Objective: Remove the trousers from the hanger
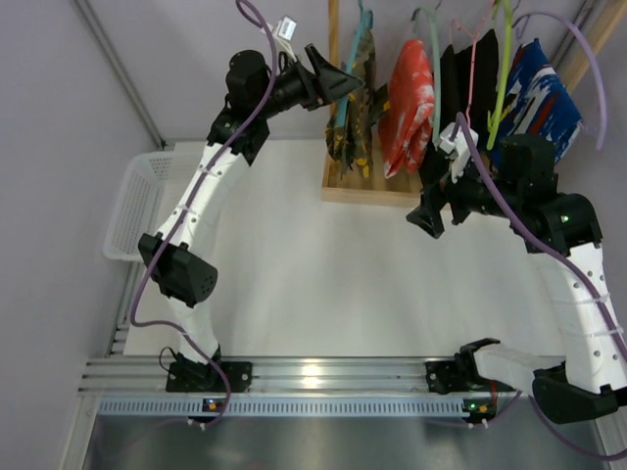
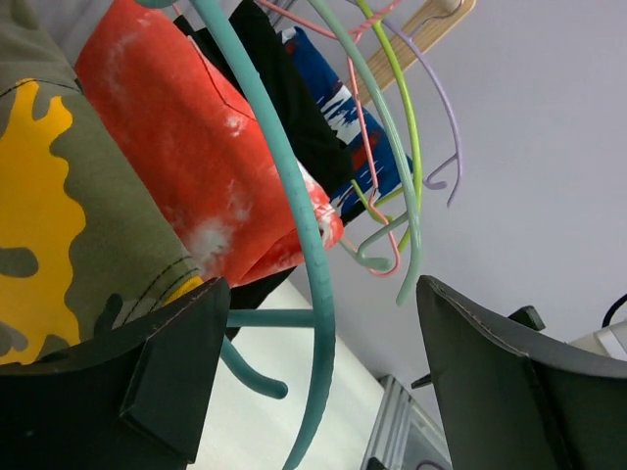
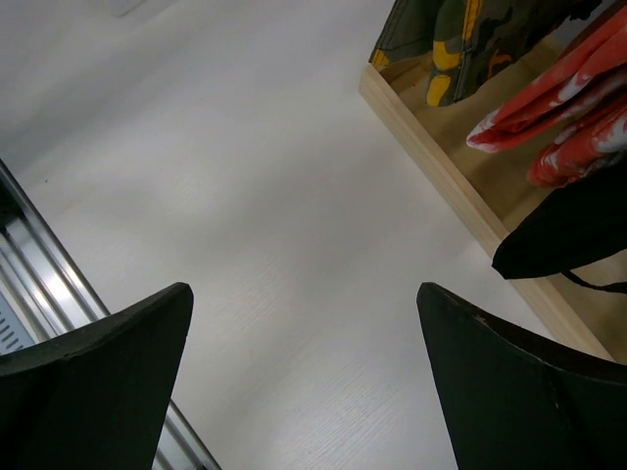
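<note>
The trousers hang on coloured hangers over a wooden stand [image 1: 367, 188]: camouflage trousers [image 1: 355, 98], red-orange trousers [image 1: 409, 103] and black trousers [image 1: 460, 73]. My left gripper [image 1: 338, 83] is open, held high beside the camouflage pair. In the left wrist view the teal hanger [image 2: 313, 245] runs between my open left gripper's [image 2: 318, 382] jaws, with the camouflage [image 2: 78, 225], red-orange [image 2: 196, 147] and black [image 2: 284, 108] cloth behind it. My right gripper [image 1: 428, 217] is open and empty, well above the table in front of the stand. The right wrist view [image 3: 304, 372] shows bare table between its jaws.
A blue patterned garment [image 1: 534, 93] hangs at the right end of the rack. A white basket [image 1: 137, 201] stands at the table's left edge. The stand's wooden base [image 3: 441, 157] lies ahead of the right gripper. Grey walls close the back and the sides.
</note>
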You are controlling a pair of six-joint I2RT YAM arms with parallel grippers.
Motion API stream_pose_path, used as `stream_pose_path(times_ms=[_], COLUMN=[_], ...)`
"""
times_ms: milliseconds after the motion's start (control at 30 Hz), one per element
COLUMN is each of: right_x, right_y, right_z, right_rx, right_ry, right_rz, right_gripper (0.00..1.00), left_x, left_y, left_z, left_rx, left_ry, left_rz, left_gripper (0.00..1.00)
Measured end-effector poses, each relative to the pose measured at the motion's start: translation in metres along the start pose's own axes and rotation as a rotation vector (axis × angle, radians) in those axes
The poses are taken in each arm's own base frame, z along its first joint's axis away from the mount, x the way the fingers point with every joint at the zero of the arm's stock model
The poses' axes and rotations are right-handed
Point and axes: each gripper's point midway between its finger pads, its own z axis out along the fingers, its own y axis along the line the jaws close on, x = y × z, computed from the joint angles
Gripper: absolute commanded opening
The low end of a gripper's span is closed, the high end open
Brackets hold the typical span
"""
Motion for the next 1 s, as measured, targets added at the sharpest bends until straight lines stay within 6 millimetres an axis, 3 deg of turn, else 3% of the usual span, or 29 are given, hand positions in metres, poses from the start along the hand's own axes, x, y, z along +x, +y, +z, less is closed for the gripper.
stream_pose_path(times_ms=[267, 533, 867, 1000], right_x=[0.0, 0.0, 0.001, 0.001], right_y=[-0.005, -0.008, -0.01, -0.011], right_z=[-0.003, -0.005, -0.005, -0.005], right_rx=[0.023, 0.034, 0.039, 0.043], right_ry=[-0.005, -0.007, -0.006, -0.006], right_rz=[0.045, 0.064, 0.073, 0.075], right_gripper=[0.99, 0.99, 0.99, 0.99], left_x=[-0.012, -0.012, -0.017, -0.018], left_y=[0.001, 0.011, -0.009, -0.008], left_z=[0.022, 0.041, 0.047, 0.051], left_rx=[0.076, 0.115, 0.179, 0.182], left_ry=[-0.038, -0.052, -0.082, -0.095], left_rz=[-0.045, -0.104, -0.132, -0.141], left_gripper=[0.75, 0.68, 0.65, 0.63])
